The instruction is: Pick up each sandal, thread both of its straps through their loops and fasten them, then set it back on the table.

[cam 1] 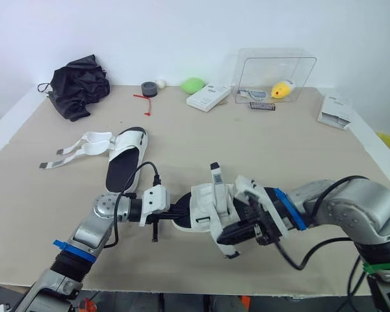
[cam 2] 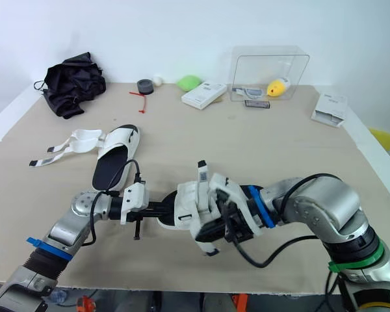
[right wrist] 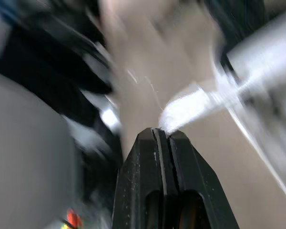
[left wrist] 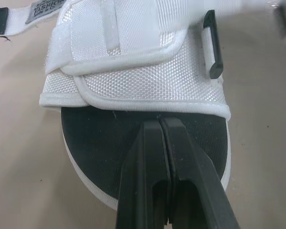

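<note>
One white sandal with a black insole [cam 1: 125, 158] lies on the table at the left, its two straps [cam 1: 75, 148] spread open to the left. The second sandal [cam 1: 205, 207] is at the front middle, between my grippers. My left gripper [left wrist: 159, 123] is shut, its tips resting on this sandal's black insole [left wrist: 109, 143] just below the white upper [left wrist: 133, 71]. My right gripper [right wrist: 161, 131] comes from the right and is shut on a white strap end [right wrist: 186, 109] of the same sandal. A black buckle loop [left wrist: 212, 47] sits at the upper's side.
A black bag [cam 1: 80, 84] sits at the back left. Along the back edge are a tape roll [cam 1: 149, 89], a green object [cam 1: 193, 84], a white box [cam 1: 208, 97] and a clear container [cam 1: 273, 75]. Another white box [cam 1: 335, 110] lies at the right.
</note>
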Motion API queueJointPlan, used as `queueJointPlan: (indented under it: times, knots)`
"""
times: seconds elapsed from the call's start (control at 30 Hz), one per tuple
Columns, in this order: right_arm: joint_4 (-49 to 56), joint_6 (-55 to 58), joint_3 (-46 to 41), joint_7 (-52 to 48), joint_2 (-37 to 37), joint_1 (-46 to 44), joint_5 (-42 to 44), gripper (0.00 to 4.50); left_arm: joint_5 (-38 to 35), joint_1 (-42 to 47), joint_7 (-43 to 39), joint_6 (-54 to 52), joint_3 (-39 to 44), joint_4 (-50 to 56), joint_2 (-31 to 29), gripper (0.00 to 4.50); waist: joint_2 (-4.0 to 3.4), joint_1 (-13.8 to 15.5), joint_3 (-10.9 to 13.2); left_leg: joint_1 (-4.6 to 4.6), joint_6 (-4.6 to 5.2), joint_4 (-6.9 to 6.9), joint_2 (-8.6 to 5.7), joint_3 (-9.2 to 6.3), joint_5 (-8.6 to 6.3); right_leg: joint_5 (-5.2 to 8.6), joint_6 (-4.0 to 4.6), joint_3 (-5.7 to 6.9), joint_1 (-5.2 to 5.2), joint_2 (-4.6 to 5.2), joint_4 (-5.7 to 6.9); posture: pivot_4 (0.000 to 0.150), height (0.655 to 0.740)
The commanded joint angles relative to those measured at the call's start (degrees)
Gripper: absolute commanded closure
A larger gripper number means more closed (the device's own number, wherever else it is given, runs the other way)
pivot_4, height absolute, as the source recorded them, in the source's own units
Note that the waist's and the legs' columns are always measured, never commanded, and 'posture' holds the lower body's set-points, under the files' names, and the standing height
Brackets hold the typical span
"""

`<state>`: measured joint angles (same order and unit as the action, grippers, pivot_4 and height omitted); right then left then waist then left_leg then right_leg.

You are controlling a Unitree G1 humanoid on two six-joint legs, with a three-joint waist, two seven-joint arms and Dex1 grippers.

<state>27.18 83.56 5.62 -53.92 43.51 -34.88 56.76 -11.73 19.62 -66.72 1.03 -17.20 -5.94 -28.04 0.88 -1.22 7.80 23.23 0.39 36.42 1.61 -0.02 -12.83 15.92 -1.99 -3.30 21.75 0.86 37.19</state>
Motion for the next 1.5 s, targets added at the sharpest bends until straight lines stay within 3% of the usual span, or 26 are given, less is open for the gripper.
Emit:
queueJointPlan:
  times: [0.03, 0.13, 0.3, 0.53, 0.9, 1.1, 1.5]
  knots:
    - [-7.8, 6.1, -10.4, 5.1, -6.8, -5.9, 7.5, 4.45, 4.3, -2.7, -1.1, -3.3, -3.9, -5.4, -1.3, 4.50, 0.09, 0.0, 0.0, -0.02, 0.01, 0.02, 0.02, -0.03, 0.00, -0.04, 0.06, -0.01, -0.03, -0.02, 0.02, 0.150, 0.7400]
    - [-14.1, 8.8, -14.7, 11.4, -11.6, -11.0, 8.0, 4.45, 4.2, -2.5, -1.2, -3.4, -3.9, -5.5, -1.3, 4.50, 0.03, 0.0, 0.0, -0.03, 0.01, 0.02, 0.01, 0.03, 0.00, -0.17, 0.26, -0.04, -0.02, 0.01, 0.03, 0.150, 0.7400]
    - [-26.5, 8.9, -14.3, 29.4, -20.2, -16.2, -1.7, 4.45, 4.3, -2.4, -1.2, -3.3, -4.0, -5.5, -1.4, 4.50, -0.03, -0.1, 0.0, -0.02, 0.01, -0.01, 0.01, 0.04, 0.00, -0.16, 0.26, -0.06, 0.02, 0.00, 0.07, 0.150, 0.7400]
    - [-30.4, 8.9, -11.0, 35.5, -19.0, -15.4, 7.2, 4.45, 4.1, -2.4, -0.7, -3.8, -3.8, -5.1, -1.2, 4.50, -0.05, -0.1, 0.0, 0.09, 0.02, -0.01, -0.04, 0.07, 0.00, -0.18, 0.21, -0.14, 0.11, 0.02, 0.10, 0.150, 0.7400]
    - [-33.3, 8.9, -4.8, 48.9, -12.2, -13.4, 31.2, 4.45, 3.9, -3.6, 0.0, -4.5, -3.8, -4.0, -1.2, 4.50, -0.04, -0.3, 0.0, 0.07, 0.05, 0.00, -0.03, 0.11, 0.02, -0.18, 0.20, -0.20, 0.10, -0.02, 0.09, 0.150, 0.7400]
    - [-33.9, 8.6, -3.8, 55.1, -12.7, -11.1, 35.1, 4.45, 3.9, -3.6, 0.0, -4.5, -4.0, -3.9, -1.1, 4.50, -0.03, -0.3, 0.0, 0.08, 0.05, 0.00, -0.03, 0.13, 0.01, -0.16, 0.17, -0.22, 0.09, -0.02, 0.09, 0.150, 0.7400]
    - [-40.2, 7.7, -2.8, 61.0, -14.5, -14.8, 38.7, 4.45, 3.9, -4.0, 0.0, -4.7, -4.0, -3.7, -1.1, 4.50, -0.03, -0.3, -0.1, 0.07, 0.06, 0.00, -0.02, 0.14, 0.01, -0.16, 0.17, -0.23, 0.09, -0.03, 0.08, 0.150, 0.7400]
